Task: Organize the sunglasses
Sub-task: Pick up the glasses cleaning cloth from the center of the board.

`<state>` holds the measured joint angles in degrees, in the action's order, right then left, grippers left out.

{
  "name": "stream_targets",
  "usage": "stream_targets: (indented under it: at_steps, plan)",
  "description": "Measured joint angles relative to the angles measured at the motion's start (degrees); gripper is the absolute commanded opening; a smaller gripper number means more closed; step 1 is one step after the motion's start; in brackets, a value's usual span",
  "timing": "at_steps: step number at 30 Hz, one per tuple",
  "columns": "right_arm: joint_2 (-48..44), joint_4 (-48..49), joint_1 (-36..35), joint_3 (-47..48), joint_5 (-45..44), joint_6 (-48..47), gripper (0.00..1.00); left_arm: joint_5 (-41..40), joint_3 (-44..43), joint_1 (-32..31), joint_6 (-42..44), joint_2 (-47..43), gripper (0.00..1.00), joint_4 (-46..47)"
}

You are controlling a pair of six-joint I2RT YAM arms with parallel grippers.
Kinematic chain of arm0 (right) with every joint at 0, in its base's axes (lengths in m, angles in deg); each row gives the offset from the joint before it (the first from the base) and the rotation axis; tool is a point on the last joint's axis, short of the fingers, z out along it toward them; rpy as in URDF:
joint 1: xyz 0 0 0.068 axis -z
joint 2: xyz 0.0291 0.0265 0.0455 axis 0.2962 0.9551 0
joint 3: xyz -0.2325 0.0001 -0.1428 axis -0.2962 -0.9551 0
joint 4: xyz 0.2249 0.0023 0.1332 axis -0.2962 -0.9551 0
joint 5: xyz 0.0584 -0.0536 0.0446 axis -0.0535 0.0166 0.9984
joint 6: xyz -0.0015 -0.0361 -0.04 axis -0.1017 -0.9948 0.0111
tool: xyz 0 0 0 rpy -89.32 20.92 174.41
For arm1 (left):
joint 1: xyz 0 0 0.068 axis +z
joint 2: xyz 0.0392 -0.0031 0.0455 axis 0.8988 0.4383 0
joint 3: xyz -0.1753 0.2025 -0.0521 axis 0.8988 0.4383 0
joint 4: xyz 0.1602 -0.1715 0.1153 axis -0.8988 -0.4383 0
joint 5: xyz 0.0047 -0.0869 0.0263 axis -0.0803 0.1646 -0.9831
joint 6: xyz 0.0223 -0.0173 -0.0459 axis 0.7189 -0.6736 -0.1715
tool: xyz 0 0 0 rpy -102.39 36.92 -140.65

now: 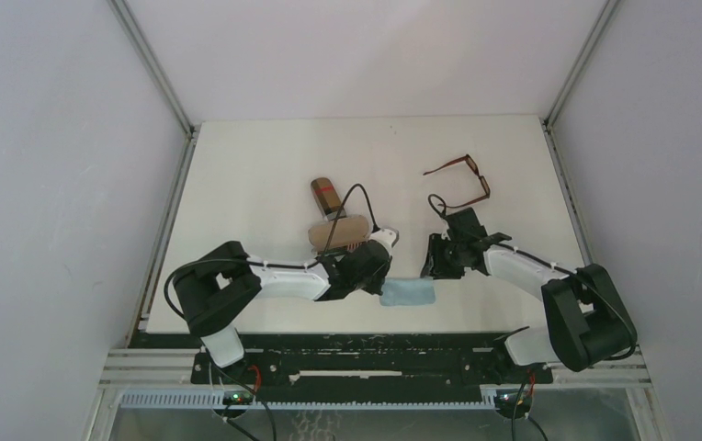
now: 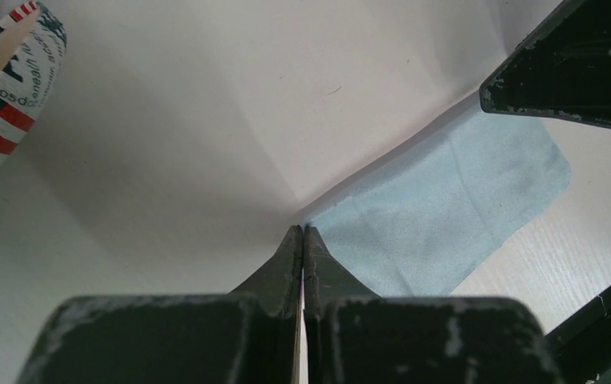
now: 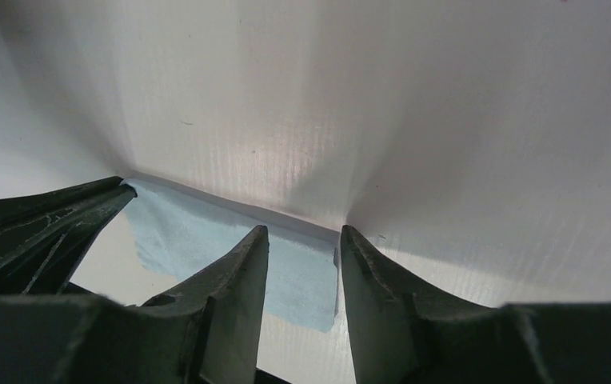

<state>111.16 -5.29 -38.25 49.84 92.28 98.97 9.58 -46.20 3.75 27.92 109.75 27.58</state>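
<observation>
Left fingers (image 2: 290, 268) pressed together at a corner of the one blue cloth (image 2: 446, 200); right fingers (image 3: 238, 276) apart over its other end.
One brown pair of sunglasses (image 1: 465, 180) lies right of centre on the table (image 1: 255, 165), beyond the right gripper; one flag-print case (image 2: 14, 88), one brown case (image 1: 326, 195).

The flag-print case (image 2: 2, 96) is running off the left edge; the light blue cloth (image 2: 438, 216) is lying partly behind the left gripper (image 2: 303, 240) (whether pinched is not showing) and the right gripper (image 3: 305, 234).

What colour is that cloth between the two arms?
The cloth is light blue, clearest in the left wrist view.
</observation>
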Motion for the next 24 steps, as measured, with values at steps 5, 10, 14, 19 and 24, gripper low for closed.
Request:
stream_targets:
  at_steps: [5, 10, 14, 19, 24]
  plan:
    - [0.76, 0.13, 0.04, 0.11, 0.0, -0.31, 0.17, 0.0, 0.0, 0.0, 0.42, 0.0, 0.0, 0.02]
    - [1.2, -0.28, 0.02, 0.11, 0.13, -0.85, 0.0, -0.02, 0.0, 0.0, 0.39, 0.0, 0.0, 0.0]
    - [0.96, -0.83, -0.15, 0.11, 0.15, -1.03, 0.0, -0.02, 0.0, 0.02, 0.37, -0.02, 0.0, -0.02]
    - [-2.08, -0.79, -1.2, 0.11, 0.52, -0.96, 0.0, -0.59, 0.02, 0.02, 0.2, -1.36, 0.0, -1.27]
    - [-6.14, 0.9, -2.97, 0.11, 1.46, -0.2, 0.0, -2.69, 0.94, 0.09, -0.68, -7.17, 0.0, -1.6]
